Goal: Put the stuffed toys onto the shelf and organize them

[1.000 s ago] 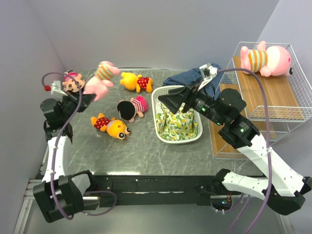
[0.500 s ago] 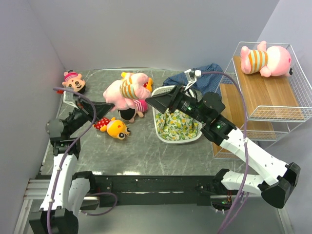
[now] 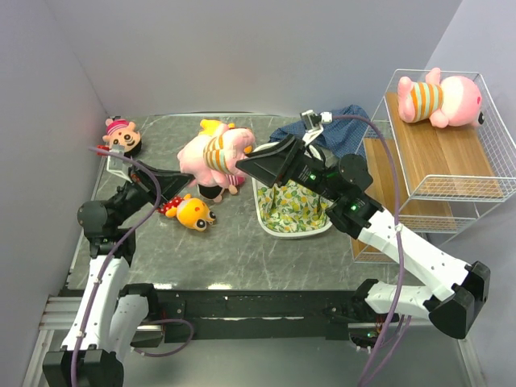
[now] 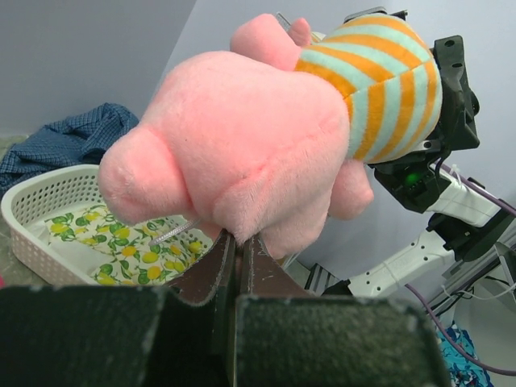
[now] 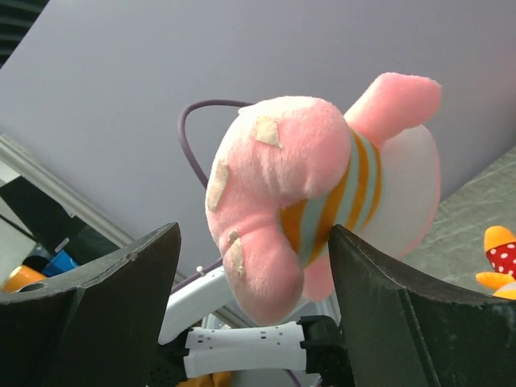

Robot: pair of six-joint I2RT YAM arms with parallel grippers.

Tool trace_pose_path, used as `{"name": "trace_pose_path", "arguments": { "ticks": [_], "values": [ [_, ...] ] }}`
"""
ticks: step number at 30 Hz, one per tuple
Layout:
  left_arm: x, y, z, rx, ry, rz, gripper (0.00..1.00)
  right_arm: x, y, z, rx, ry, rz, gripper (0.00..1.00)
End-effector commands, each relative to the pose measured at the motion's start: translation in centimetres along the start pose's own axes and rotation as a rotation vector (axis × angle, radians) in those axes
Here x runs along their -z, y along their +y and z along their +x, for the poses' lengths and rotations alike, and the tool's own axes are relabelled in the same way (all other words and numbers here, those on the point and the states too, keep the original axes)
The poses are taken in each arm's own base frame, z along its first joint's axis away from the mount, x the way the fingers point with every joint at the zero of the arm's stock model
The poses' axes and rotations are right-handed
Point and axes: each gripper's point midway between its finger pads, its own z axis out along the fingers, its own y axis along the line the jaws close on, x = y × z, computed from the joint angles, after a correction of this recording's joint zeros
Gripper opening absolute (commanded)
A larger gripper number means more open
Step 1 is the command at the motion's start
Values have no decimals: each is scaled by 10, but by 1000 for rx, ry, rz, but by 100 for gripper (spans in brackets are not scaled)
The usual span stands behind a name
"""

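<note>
Your left gripper [image 4: 239, 242] is clamped tight on the underside of a pink pig [image 3: 214, 153] in an orange-striped shirt, and you hold it in the air above the back middle of the table [image 3: 234, 250]. Your right gripper [image 5: 254, 238] comes in from the other side with its fingers spread wide. In the right wrist view the pig sits between them, with a gap showing on the left, so that hand grips nothing. A second pig [image 3: 442, 98] in the same shirt lies on its side on the top plank of the shelf [image 3: 451, 157], at its back end. The shelf stands along the right edge of the table. Below the raised pig a dark-headed doll [image 3: 213, 190] in pink lies on the table, and a yellow toy [image 3: 211, 126] shows just behind the pig, mostly hidden. An orange bear [image 3: 192, 212] in red spotted clothes lies nearer you, left of centre. A small doll in a pink hat [image 3: 121, 134] sits in the back left corner. A white basket [image 3: 266, 219] lined with lemon-print cloth [image 3: 294, 205] rests between the toys and the shelf, under your right arm. A crumpled blue cloth [image 3: 343, 129] lies behind the basket, against the shelf.
</note>
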Motion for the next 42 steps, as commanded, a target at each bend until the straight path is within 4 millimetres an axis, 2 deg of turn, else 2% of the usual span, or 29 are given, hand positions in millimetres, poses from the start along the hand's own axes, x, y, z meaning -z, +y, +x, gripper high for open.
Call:
{"name": "trace_pose_path", "arguments": {
  "ticks": [1, 4, 7, 8, 13, 14, 15, 16, 17, 19, 20, 21, 22, 23, 24, 25, 26, 28, 29, 30, 31, 32, 35, 36, 38, 39, 40, 41, 42],
  "values": [
    [0, -16, -6, -57, -34, 51, 1, -3, 37, -17, 21, -42, -105, 80],
    [-1, -16, -5, -58, -30, 50, 1, -4, 41, -18, 6, -49, -123, 72],
    [0, -16, -3, -62, -29, 50, 1, -5, 46, -21, 4, -62, -139, 53],
    [0, -15, -1, -62, -27, 51, 1, -5, 48, -22, 3, -70, -148, 40],
    [1, -12, 4, -51, -20, 46, 1, -3, 54, -26, 41, -95, -166, 13],
    [1, -11, 5, -49, -20, 43, 2, -2, 56, -26, 50, -90, -167, 3],
    [1, -11, 5, -47, -18, 39, 9, -2, 57, -26, 56, -88, -169, 0],
    [1, -11, 4, -49, -19, 38, 16, -2, 60, -27, 73, -87, -178, 0],
    [1, -11, 4, -51, -21, 35, 29, -2, 62, -27, 82, -81, -179, 0],
    [1, -12, 1, -53, -21, 26, 46, -2, 69, -32, 132, -82, -189, 0],
    [0, -11, 0, -63, -21, 19, 56, -3, 65, -30, 145, -64, -163, 0],
    [-1, -10, -1, -65, -20, 9, 74, -2, 66, -32, 170, -63, -152, 0],
    [-2, -10, -4, -52, -10, -10, 81, -2, 72, -39, 235, -72, -150, 0],
    [-3, -8, -6, -77, -7, -20, 97, -2, 66, -38, 252, -50, -106, 0],
    [-4, -6, -7, -80, -1, -36, 99, -1, 66, -39, 284, -41, -87, 0],
    [-4, -4, -8, -65, 11, -67, 97, -1, 76, -50, 374, -54, -89, 0],
    [-4, 3, -10, -96, 5, -100, 96, 1, 64, -50, 392, -30, -10, 0],
    [0, 11, -11, -121, 7, -160, 96, 7, 72, -71, 526, -59, 37, 0],
    [1, 16, -13, -132, -6, -188, 96, 12, 64, -69, 547, -29, 94, 0],
    [2, 16, -14, -143, -14, -203, 96, 17, 60, -80, 587, -53, 154, 0],
    [3, 21, -14, -158, -13, -223, 96, 23, 69, -96, 680, -76, 176, 0],
    [5, 26, -11, -148, -8, -247, 96, 29, 60, -95, 707, -45, 235, 0],
    [12, 45, -9, -167, -27, -333, 96, 47, 54, -116, 886, -27, 358, 0],
    [15, 52, -8, -175, -37, -362, 96, 56, 61, -138, 1000, -54, 417, 0],
    [16, 55, -7, -163, -30, -376, 97, 71, 45, -154, 1058, -29, 580, 0],
    [15, 56, -14, -175, -43, -393, 96, 80, 56, -173, 1120, -60, 626, 0],
    [15, 59, -15, -151, -55, -412, 96, 95, 47, -184, 1141, -63, 743, 0],
    [17, 65, -17, -129, -72, -448, 96, 100, 44, -191, 1162, -62, 795, 0],
    [18, 69, -18, -101, -79, -478, 96, 111, 49, -203, 1201, -81, 850, 0]
  ]
}}
